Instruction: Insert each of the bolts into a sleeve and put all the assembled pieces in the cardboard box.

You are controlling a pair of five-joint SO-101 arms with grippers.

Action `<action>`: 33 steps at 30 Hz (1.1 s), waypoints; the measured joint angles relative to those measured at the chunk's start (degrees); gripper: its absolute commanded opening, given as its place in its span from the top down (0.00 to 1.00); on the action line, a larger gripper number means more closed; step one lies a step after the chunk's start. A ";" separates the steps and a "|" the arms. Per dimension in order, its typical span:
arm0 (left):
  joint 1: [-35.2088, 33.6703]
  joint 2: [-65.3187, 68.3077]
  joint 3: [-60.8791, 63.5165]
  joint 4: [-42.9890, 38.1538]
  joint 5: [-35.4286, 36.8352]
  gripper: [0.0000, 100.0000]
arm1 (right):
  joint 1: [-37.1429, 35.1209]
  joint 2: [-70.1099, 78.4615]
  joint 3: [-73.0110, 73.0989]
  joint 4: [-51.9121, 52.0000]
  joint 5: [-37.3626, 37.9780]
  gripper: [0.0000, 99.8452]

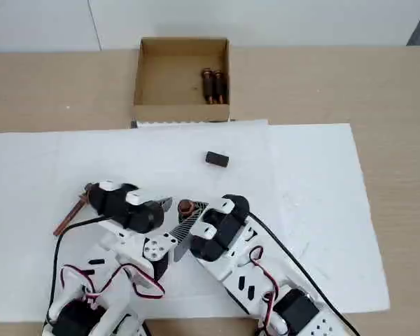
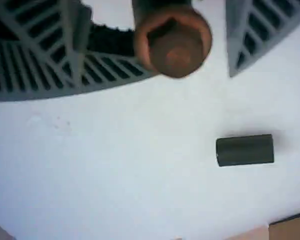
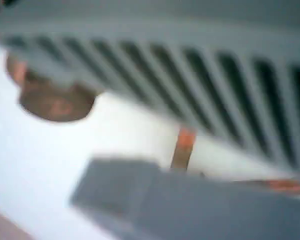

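A copper bolt (image 1: pixel 185 206) is held off the white paper between the two arms, with its round head (image 2: pixel 174 42) facing up. My right gripper (image 1: pixel 194 210) is shut on the bolt, whose head (image 3: pixel 55 100) shows at the tips of its ribbed jaws. My left gripper (image 1: pixel 172 206) stands open around the bolt's head, one jaw against it and a gap on the other side. A black sleeve (image 1: pixel 217 159) (image 2: pixel 245 150) lies loose on the paper just beyond. A second bolt (image 1: pixel 70 217) (image 3: pixel 182 147) lies at the paper's left. The cardboard box (image 1: pixel 150 77) at the back holds assembled pieces (image 1: pixel 213 85).
The white paper sheet (image 1: pixel 315 182) covers most of the wooden table (image 1: pixel 392 91). Both arm bodies and their cables (image 1: pixel 91 276) crowd the front edge. Open paper lies to the right and between the sleeve and the box.
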 measured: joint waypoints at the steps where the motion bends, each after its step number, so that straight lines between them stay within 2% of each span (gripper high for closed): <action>1: 0.00 0.00 -0.35 0.00 -0.09 0.82 | 0.09 0.00 0.00 0.00 0.00 1.00; 7: -0.09 0.00 -2.81 0.00 -1.23 1.00 | 0.70 0.00 0.00 0.00 0.00 1.00; 13: -4.40 0.00 -3.52 0.00 -1.93 0.99 | 10.37 0.00 0.00 0.00 -2.20 1.00; 20: -20.92 0.00 1.93 -1.85 -12.31 0.99 | 23.47 0.00 -0.18 2.64 -3.34 1.00; 24: -26.99 0.00 8.44 -3.69 -14.86 0.99 | 25.05 0.09 -3.78 9.58 -3.34 1.00; 33: -27.96 0.00 18.81 -3.87 -15.47 0.99 | 25.32 2.37 -15.82 18.29 -3.34 1.00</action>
